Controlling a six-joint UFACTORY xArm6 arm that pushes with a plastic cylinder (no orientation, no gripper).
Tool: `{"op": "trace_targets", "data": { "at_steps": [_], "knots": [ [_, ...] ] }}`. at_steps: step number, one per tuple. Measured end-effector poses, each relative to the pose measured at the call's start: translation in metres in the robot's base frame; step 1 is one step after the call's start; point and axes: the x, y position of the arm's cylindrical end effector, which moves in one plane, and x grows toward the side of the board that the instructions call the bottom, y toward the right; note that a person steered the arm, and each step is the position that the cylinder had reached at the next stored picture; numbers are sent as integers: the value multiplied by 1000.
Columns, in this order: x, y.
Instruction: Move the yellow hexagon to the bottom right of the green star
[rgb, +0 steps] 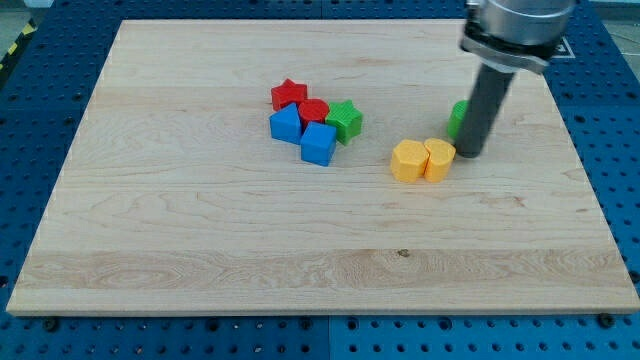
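Note:
The yellow hexagon (408, 160) lies right of the board's centre, touching a second yellow block (438, 158) on its right side. The green star (345, 120) sits to the upper left of them, at the right end of a cluster. My tip (468, 153) stands just right of the second yellow block, close to it or touching it. A green block (458, 119) is partly hidden behind the rod.
The cluster by the green star holds a red star (288, 95), a red block (313, 111), a blue block (285, 124) and a blue cube (319, 144). The wooden board (200, 250) lies on a blue perforated table.

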Motion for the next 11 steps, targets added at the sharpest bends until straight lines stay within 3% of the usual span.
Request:
{"op": "trace_targets", "data": {
  "at_steps": [1,2,4,5,7,8,9,11],
  "knots": [
    [36,18],
    [49,-22],
    [28,-108],
    [16,-119],
    [82,-86],
    [81,-15],
    [64,22],
    [-22,-4]
  ]
}}
